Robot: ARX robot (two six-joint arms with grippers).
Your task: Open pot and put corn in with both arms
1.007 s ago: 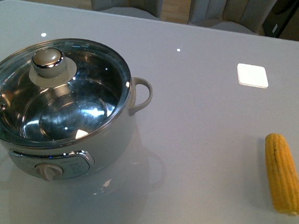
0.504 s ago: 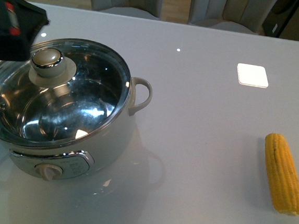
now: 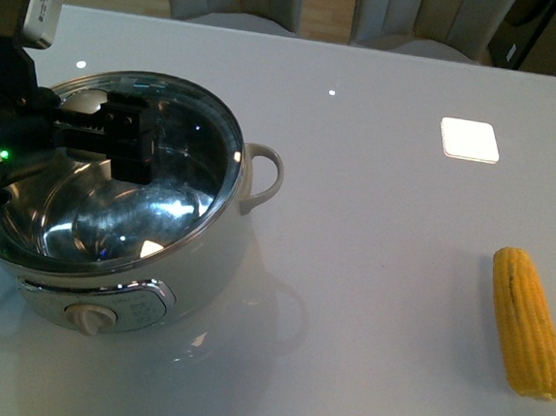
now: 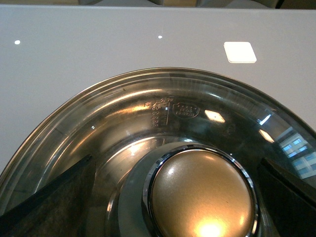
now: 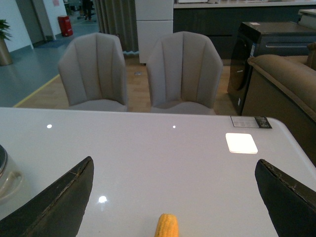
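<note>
The white pot [image 3: 210, 260] stands at the table's left with its glass lid [image 3: 190, 152] on. My left gripper [image 3: 118, 141] hovers open over the lid and hides the knob in the front view. In the left wrist view the silver knob [image 4: 202, 195] lies between the open fingers [image 4: 54, 202] of the left gripper [image 4: 176, 159], with a gap on each side. The yellow corn [image 3: 529, 322] lies on the table at the right. My right gripper [image 5: 175, 160] is open and empty above the table, with the corn's tip [image 5: 167, 226] below it. It is out of the front view.
A white square [image 3: 469, 139] lies on the table behind the corn. The pot's loop handle [image 3: 266, 173] points toward the corn. Two grey chairs [image 5: 94, 69] stand beyond the table's far edge. A small label card [image 5: 251, 122] lies at the far right corner.
My left arm has come in from the upper left and moved over the lid, now covering the knob in the front view. The pot and the corn have not moved.
</note>
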